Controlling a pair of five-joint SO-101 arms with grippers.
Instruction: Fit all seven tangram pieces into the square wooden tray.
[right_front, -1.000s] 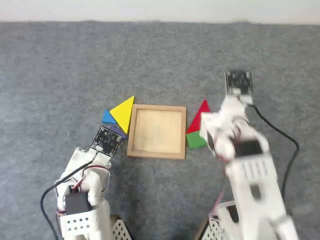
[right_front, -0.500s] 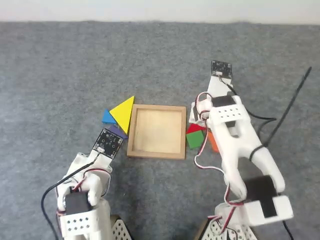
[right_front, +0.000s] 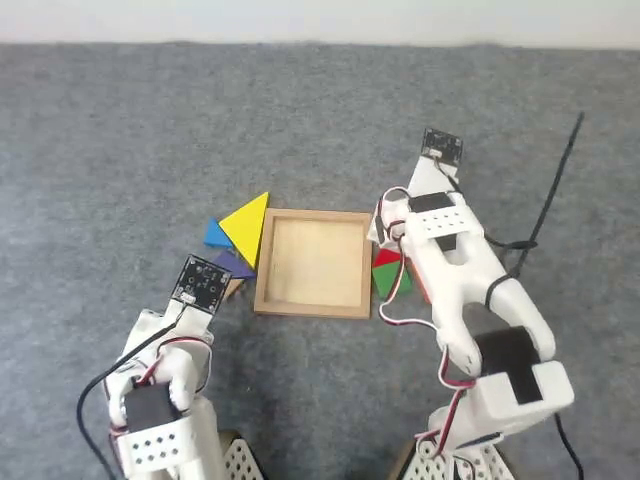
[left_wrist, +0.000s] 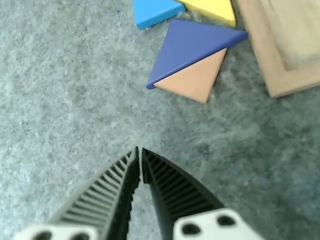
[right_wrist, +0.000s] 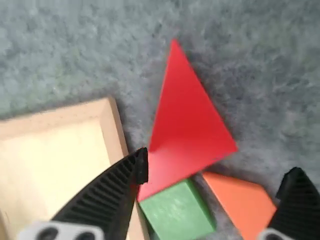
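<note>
Left end effector (left_wrist: 139, 152), jaws pressed together, right end effector (right_wrist: 218, 172), jaws spread wide

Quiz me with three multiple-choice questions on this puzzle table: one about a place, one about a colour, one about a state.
1. Where is the yellow triangle?
A) inside the tray
B) on the carpet beside the tray
C) in a gripper

2. What colour is the triangle under the right gripper?
A) red
B) white
C) black

3. How does the left gripper stand?
A) wide open
B) shut, empty
C) shut on a piece

Answers:
1 B: it lies on the carpet outside the tray's rim.
2 A: the red triangle shows between its spread fingers.
3 B: its fingers meet with nothing between.
</note>
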